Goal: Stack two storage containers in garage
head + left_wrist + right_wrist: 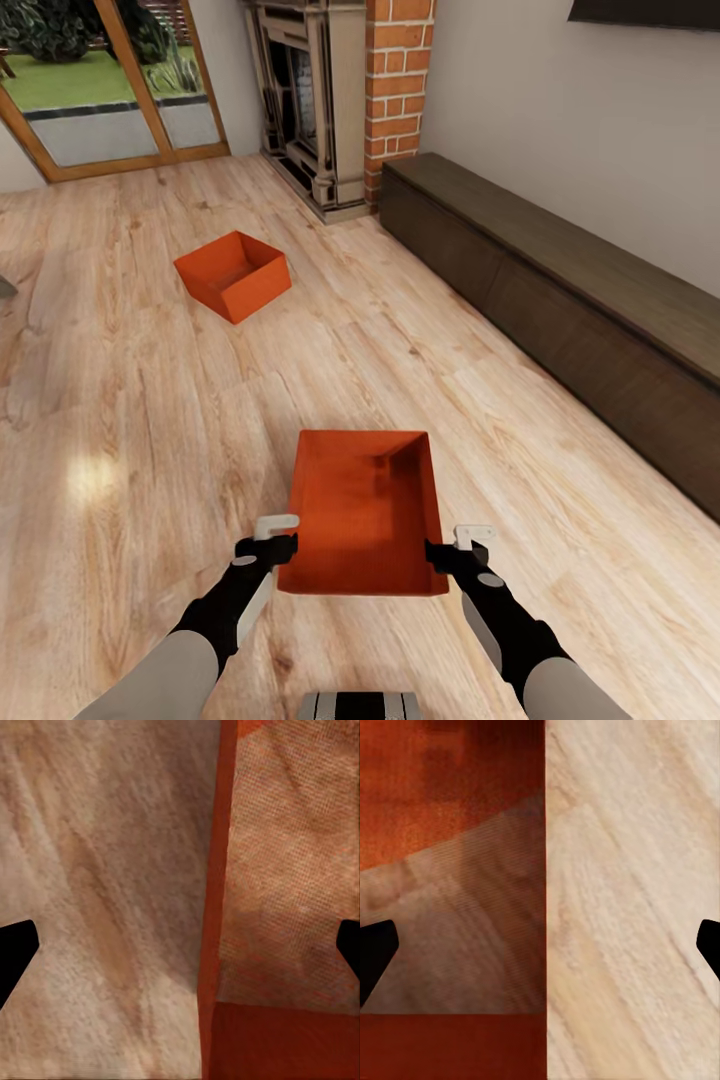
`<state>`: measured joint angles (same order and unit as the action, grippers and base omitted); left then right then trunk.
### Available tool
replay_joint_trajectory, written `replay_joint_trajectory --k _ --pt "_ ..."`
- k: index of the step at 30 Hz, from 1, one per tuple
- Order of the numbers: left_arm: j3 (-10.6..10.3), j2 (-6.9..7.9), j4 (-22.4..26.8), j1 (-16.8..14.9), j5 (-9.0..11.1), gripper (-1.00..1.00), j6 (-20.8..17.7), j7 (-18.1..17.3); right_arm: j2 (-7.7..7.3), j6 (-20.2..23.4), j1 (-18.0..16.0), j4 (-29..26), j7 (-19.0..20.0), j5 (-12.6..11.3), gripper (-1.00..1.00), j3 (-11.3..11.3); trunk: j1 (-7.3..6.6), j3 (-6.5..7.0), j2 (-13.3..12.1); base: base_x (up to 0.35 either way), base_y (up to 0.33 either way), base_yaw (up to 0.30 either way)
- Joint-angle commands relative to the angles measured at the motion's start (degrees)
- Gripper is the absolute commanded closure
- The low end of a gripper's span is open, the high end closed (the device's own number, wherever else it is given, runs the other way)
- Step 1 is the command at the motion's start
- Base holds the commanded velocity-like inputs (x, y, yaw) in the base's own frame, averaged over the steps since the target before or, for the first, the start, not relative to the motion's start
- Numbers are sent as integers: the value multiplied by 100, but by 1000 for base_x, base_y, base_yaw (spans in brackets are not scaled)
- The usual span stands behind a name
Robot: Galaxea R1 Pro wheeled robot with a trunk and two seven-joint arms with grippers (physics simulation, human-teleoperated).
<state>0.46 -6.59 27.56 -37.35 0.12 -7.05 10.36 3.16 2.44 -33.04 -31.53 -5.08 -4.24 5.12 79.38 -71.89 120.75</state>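
Note:
One orange-red storage container (365, 510) stands open-topped on the light wood planks of the living room, right in front of me. My left gripper (283, 548) is open and straddles its left wall near the front corner; the wall's rim (214, 892) runs between the two wide-apart fingertips (15, 952). My right gripper (440, 553) is open too and straddles the right wall (544, 870) the same way. The second storage container (233, 275) sits farther off on the planks to the left, turned at an angle. The garage is out of view.
A long dark low cabinet (560, 300) lines the right wall. A brick-and-stone fireplace (320, 110) stands at the back, with wood-framed glass doors (110, 90) at the back left. Open plank floor (130, 420) lies between the two containers.

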Motion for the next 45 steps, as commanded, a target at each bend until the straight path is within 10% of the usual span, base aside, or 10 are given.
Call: replay_joint_trajectory --k 1,12,45 --pt "3 -4 12 0 2 -100 -33 74 -6 32 -1 -19 -54 -46 -100 42 22 -22 43 0 0 0" --pt "-10 -16 13 0 5 -100 -41 295 1 102 -1 -117 -5 -77 -100 20 263 -219 484 0 0 0" --pt "-10 -97 -2 0 -12 -100 -43 7 0 64 4 -117 7 -73 -100 10 263 -219 484 0 0 0"
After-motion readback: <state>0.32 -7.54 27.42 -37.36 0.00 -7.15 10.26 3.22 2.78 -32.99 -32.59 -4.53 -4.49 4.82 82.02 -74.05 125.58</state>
